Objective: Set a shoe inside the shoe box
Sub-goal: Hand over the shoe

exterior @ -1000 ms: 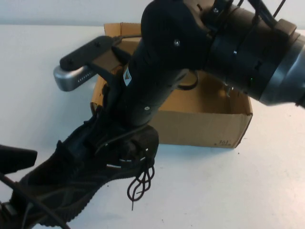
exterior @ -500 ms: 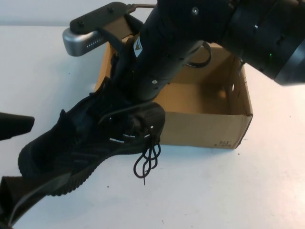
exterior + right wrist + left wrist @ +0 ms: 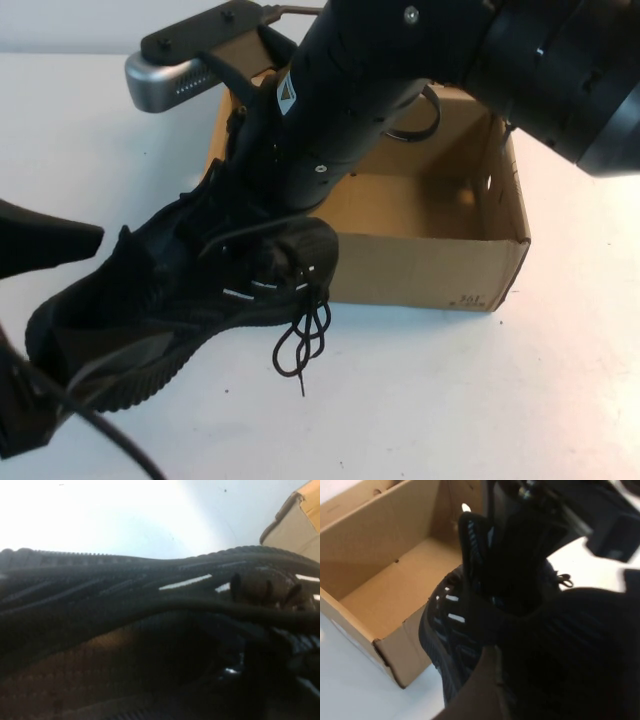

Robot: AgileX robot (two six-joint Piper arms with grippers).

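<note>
Black mesh shoe (image 3: 180, 300), ridged sole, hangs tilted over the white worktop (image 3: 450, 400) at the open brown cardboard shoe box (image 3: 430, 260)'s near-left corner, laces dangling; right gripper (image 3: 255, 215) buried in its collar, jaws shut on it. Left gripper (image 3: 35, 300) at the heel end, cropped; jaws look spread, one finger above the heel and one below.

My right arm (image 3: 360, 90) has a matte black casing with small screws, a white triangular marking, and a silver-grey wrist camera (image 3: 170, 78).
</note>
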